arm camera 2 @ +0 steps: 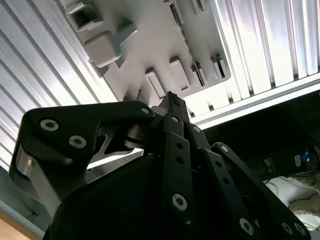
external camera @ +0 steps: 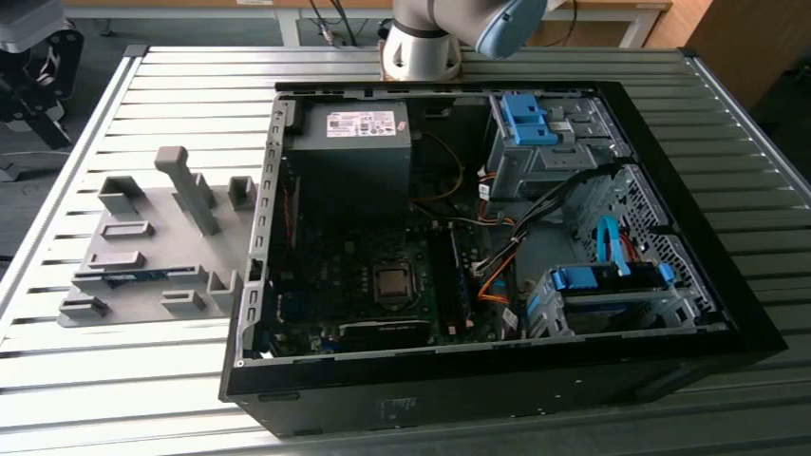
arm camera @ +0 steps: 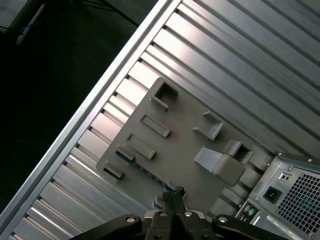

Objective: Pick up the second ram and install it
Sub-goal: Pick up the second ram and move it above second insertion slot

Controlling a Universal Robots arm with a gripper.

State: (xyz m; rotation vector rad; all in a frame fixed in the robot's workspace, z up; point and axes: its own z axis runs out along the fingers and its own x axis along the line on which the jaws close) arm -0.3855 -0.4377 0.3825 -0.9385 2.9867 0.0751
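**Ram Is Left in Its Slot, Jaws Are Shut on Nothing**

The second ram is seen as a thin blue-green strip. It is stood on its long edge in slotted blocks on the grey fixture plate. The plate is set on the slatted metal counter, just beside the open computer case, on the exterior view's left. Grey blocks are stood up on the plate around the strip.

In the first wrist view, the same strip is seen along one edge of the plate. The gripper is held up above the plate and is not touching it. Its tip is lined up near one end of the strip.

The jaws are pressed together into one thin point. Nothing is held between them. This is also shown in the second wrist view, where the gripper is pointed at the plate.

Inside the case, a dark power box and two bright blue latches are seen. The base of the arm is fixed behind the case.
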